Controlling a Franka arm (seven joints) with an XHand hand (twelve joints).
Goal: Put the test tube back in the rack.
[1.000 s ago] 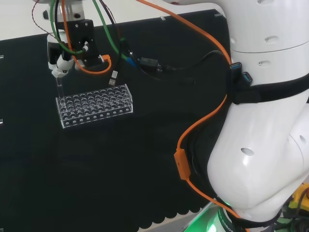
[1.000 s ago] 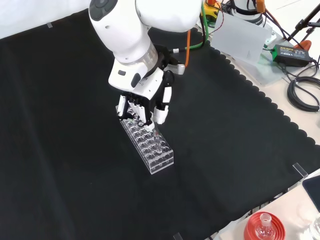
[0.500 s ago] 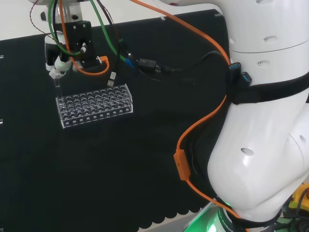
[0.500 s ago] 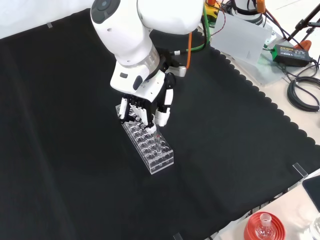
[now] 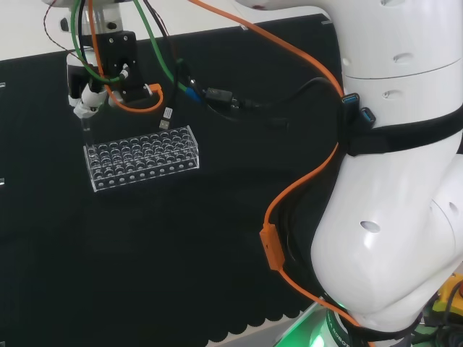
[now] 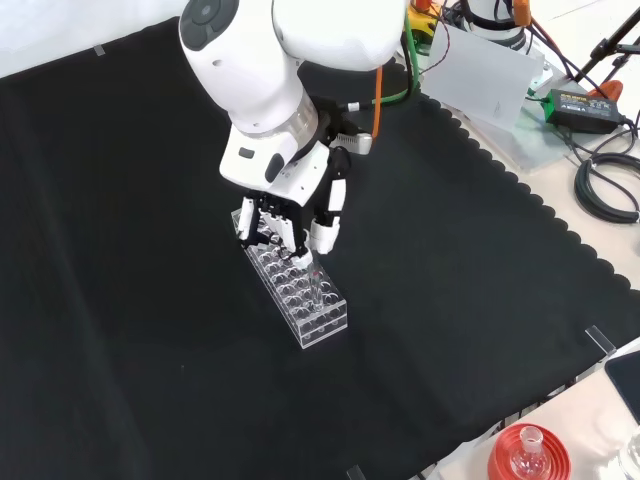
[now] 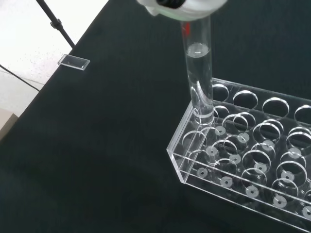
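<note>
Insertion was the step in hand: the tube [image 7: 198, 73] hung upright from the hand [image 6: 300, 215], its rounded foot at or just inside the middle hole of the rack's end row, though from where I stood I could not say how far it had gone in. In the wrist view the tube stood at the rack's end row, at the middle hole, and a little clear liquid seemed to sit in it. The hand's fingers were curled together round the tube's top, pinching it, with the fingertips [image 6: 322, 237] pointing down over the rack's near end in the front view. In the head view the hand [image 5: 88, 100] sat above the rack's left end, the tube [image 5: 87, 130] a faint line below it, and the rack [image 5: 141, 157] lay toward the far left part of the bench, well away from every edge. The next move, I judged, called for a straight, slow drop, keeping the tube plumb so it passed both the top plate and the lower plate without catching a rim; only once it rested on the bottom should the fingers part and the hand lift clear, lest the light rack be dragged or tipped.
</note>
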